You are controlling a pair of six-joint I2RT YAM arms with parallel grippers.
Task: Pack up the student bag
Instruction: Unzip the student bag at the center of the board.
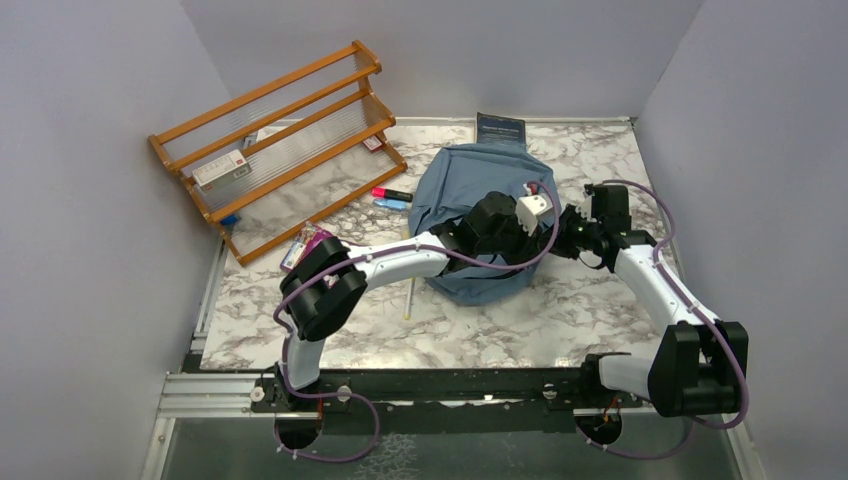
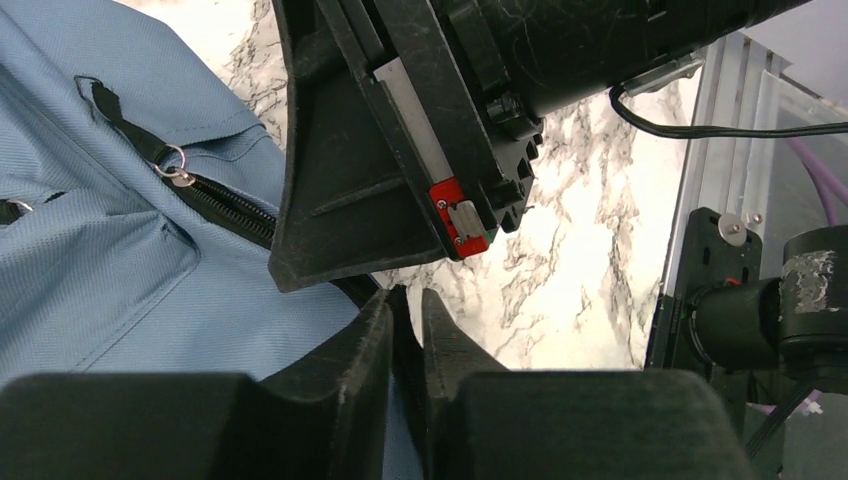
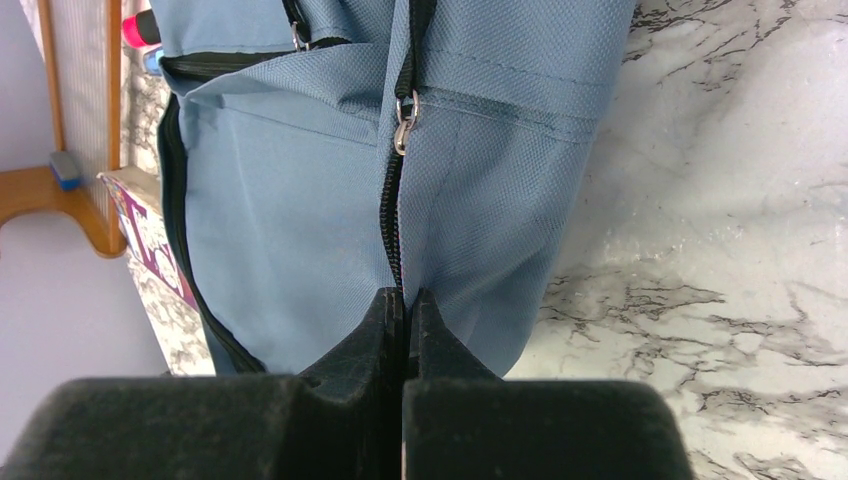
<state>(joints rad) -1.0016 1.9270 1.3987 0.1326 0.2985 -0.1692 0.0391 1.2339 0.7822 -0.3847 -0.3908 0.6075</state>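
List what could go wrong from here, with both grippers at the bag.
The left gripper sits almost against the right gripper, so any move may knock them together. The right gripper pinches the bag at its zipper; a pull might drag the soft bag rather than open it.

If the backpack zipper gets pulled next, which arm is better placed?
Left, probably. The right jaws pinch the backpack at its zipper seam, anchoring it; the left jaws sit near the zipper tab.

The student bag (image 3: 300,200) is matt woven cloth on a glossy marble-patterned table (image 3: 720,250).
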